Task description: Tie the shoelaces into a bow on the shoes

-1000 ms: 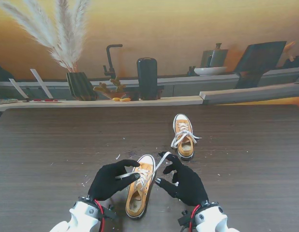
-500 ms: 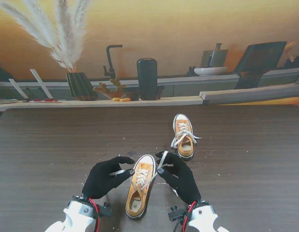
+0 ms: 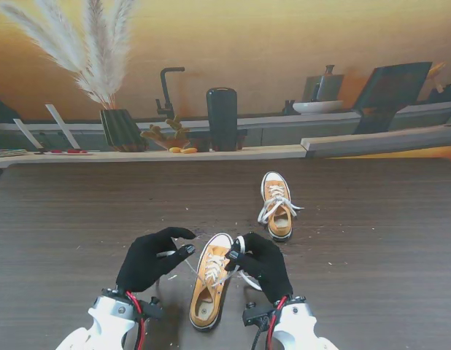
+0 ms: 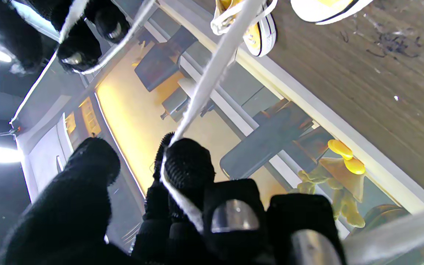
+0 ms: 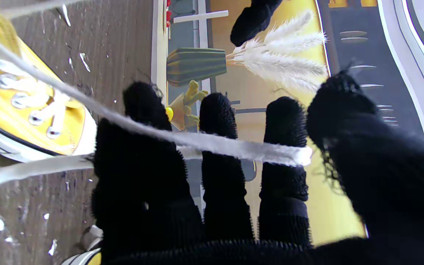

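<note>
The near yellow sneaker (image 3: 210, 281) lies between my hands, toe pointing away from me, its white laces loose. My left hand (image 3: 149, 259) is to its left, shut on one lace end (image 4: 212, 70) that runs taut from my fingers (image 4: 188, 165) to the shoe. My right hand (image 3: 262, 264) hovers over the shoe's right side near the toe. The other lace end (image 5: 215, 144) lies across its fingers (image 5: 219, 121) and stops at the thumb (image 5: 344, 110). The near sneaker (image 5: 24, 106) fills that view's edge. The far sneaker (image 3: 276, 205) carries a tied bow.
A low shelf (image 3: 211, 153) runs along the table's far edge with a striped vase of pampas grass (image 3: 122, 128), a black cylinder (image 3: 222, 118) and small yellow figures (image 3: 171, 137). Small white scraps dot the dark wooden table (image 3: 371, 233).
Both hands have risen and shifted left. The left hand has pulled its lace out leftward; the right hand has closed in on the shoe's toe with its lace.
</note>
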Controlling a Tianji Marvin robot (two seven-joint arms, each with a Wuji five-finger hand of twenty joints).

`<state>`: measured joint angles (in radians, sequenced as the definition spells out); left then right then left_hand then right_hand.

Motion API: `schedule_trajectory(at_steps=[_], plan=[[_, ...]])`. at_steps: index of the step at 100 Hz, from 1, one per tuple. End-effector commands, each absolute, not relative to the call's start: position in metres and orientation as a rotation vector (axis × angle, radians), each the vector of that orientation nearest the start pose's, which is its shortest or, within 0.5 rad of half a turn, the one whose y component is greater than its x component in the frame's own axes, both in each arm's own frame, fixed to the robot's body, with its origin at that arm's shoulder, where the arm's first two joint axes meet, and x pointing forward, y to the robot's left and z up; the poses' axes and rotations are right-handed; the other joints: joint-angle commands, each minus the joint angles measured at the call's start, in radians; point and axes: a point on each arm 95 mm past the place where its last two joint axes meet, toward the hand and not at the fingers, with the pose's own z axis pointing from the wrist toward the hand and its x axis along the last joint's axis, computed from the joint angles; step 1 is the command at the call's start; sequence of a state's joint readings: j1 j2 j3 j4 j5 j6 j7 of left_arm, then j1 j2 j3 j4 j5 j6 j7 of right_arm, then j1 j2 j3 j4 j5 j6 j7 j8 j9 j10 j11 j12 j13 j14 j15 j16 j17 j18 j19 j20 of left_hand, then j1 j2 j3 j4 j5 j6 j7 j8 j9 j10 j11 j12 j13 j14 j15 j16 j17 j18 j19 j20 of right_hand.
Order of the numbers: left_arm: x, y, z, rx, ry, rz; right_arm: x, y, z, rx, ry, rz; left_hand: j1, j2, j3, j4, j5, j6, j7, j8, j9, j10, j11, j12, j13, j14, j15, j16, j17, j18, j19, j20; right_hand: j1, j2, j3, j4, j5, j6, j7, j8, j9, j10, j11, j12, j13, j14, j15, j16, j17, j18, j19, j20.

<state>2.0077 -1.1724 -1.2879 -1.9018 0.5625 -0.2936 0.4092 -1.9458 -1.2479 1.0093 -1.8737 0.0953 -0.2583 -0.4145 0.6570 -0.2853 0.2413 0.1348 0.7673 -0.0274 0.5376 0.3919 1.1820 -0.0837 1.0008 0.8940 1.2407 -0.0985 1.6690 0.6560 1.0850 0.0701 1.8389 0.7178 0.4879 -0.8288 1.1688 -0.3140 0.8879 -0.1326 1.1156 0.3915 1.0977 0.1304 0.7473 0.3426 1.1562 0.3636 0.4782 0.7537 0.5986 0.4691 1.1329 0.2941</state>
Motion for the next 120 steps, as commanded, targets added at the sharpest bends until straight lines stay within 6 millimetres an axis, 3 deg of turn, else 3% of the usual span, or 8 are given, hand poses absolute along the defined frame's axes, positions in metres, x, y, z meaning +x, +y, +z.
schedule_trajectory(at_steps=[1,20,38,55,75,94,107,120], plan=[[0.279,-0.032,-0.290,-1.455,0.831,-2.247,0.258,0.121,-0.325,-2.020,-0.124,-2.132,0.002,0.007,0.005,0.008,0.025,0.009,-0.002,0.017,0.038,0.049,-0.007,-0.012,0.036,-0.067,0.025,0.005,0.026,-0.119,0.255,-0.001,0.046,-0.045,0.049,-0.022,0.037,-0.039,0.036,0.038,0.078,-0.030,0.046,0.019,0.085,0.008,0.114,0.093,0.097,0.004,0.105,0.046],[0.290,-0.030,-0.278,-1.440,0.815,-2.284,0.263,0.129,-0.322,-2.027,-0.122,-2.132,0.005,0.004,0.012,0.004,0.034,0.006,0.005,0.019,0.046,0.048,-0.003,-0.011,0.036,-0.065,0.027,0.005,0.026,-0.116,0.255,0.001,0.061,0.037,0.068,0.007,0.017,-0.026,0.065,0.086,0.130,-0.047,0.160,0.089,0.116,-0.039,0.331,0.243,0.176,0.015,0.191,0.121],[0.296,-0.031,-0.272,-1.417,0.815,-2.303,0.268,0.136,-0.321,-2.016,-0.128,-2.170,0.005,0.002,0.016,0.000,0.036,0.004,0.009,0.020,0.049,0.047,-0.001,-0.011,0.036,-0.065,0.027,0.005,0.026,-0.115,0.255,0.002,0.038,0.028,0.123,-0.005,-0.012,-0.003,0.083,0.120,0.127,-0.042,0.096,0.037,0.104,0.060,0.001,-0.293,-0.072,-0.031,0.011,0.127],[0.300,-0.032,-0.270,-1.409,0.822,-2.321,0.269,0.139,-0.319,-2.013,-0.142,-2.207,0.005,0.001,0.018,-0.002,0.040,0.003,0.011,0.020,0.053,0.047,0.001,-0.011,0.036,-0.066,0.027,0.005,0.026,-0.115,0.255,0.003,0.042,0.038,0.128,-0.007,-0.020,-0.002,0.088,0.135,0.194,-0.040,0.016,-0.030,0.083,0.059,-0.050,-0.323,-0.124,-0.036,0.029,0.142],[0.312,-0.039,-0.258,-1.358,0.806,-2.375,0.270,0.142,-0.318,-2.005,-0.141,-2.179,0.008,-0.008,0.025,-0.004,0.048,-0.003,0.018,0.021,0.063,0.044,0.005,-0.010,0.036,-0.062,0.030,0.006,0.026,-0.111,0.255,0.005,0.099,0.070,0.095,0.004,-0.082,0.035,0.113,0.137,0.150,-0.017,0.247,0.069,0.126,-0.017,0.465,-0.036,0.165,-0.008,0.189,0.212],[0.324,-0.047,-0.240,-1.301,0.802,-2.445,0.273,0.145,-0.322,-2.025,-0.153,-2.170,0.013,-0.023,0.036,-0.008,0.071,-0.014,0.039,0.025,0.099,0.022,0.028,-0.004,0.036,-0.065,0.037,0.007,0.027,-0.110,0.255,0.014,0.113,0.086,0.076,0.009,-0.102,-0.008,0.113,0.119,0.113,-0.049,0.378,0.183,0.129,-0.200,0.797,0.449,0.465,0.088,0.427,0.266],[0.330,-0.053,-0.230,-1.312,0.801,-2.505,0.278,0.146,-0.326,-2.020,-0.156,-2.186,0.037,-0.049,0.054,-0.025,0.096,-0.030,0.087,0.023,0.136,-0.015,0.093,0.006,0.036,-0.070,0.052,0.007,0.028,-0.092,0.255,0.035,0.101,0.115,0.054,0.009,-0.096,-0.044,0.083,0.089,0.121,-0.073,0.444,0.341,0.143,-0.435,0.988,0.770,0.558,-0.068,0.717,0.419],[0.336,-0.060,-0.223,-1.338,0.787,-2.567,0.282,0.147,-0.329,-1.997,-0.163,-2.215,0.052,-0.062,0.065,-0.035,0.106,-0.036,0.117,0.011,0.152,-0.027,0.124,-0.007,0.036,-0.067,0.062,0.004,0.027,-0.079,0.255,0.045,0.044,0.148,0.040,0.002,-0.068,-0.023,0.008,-0.019,0.160,-0.109,0.471,0.405,0.148,-0.526,1.065,0.816,0.575,-0.144,0.820,0.453]])
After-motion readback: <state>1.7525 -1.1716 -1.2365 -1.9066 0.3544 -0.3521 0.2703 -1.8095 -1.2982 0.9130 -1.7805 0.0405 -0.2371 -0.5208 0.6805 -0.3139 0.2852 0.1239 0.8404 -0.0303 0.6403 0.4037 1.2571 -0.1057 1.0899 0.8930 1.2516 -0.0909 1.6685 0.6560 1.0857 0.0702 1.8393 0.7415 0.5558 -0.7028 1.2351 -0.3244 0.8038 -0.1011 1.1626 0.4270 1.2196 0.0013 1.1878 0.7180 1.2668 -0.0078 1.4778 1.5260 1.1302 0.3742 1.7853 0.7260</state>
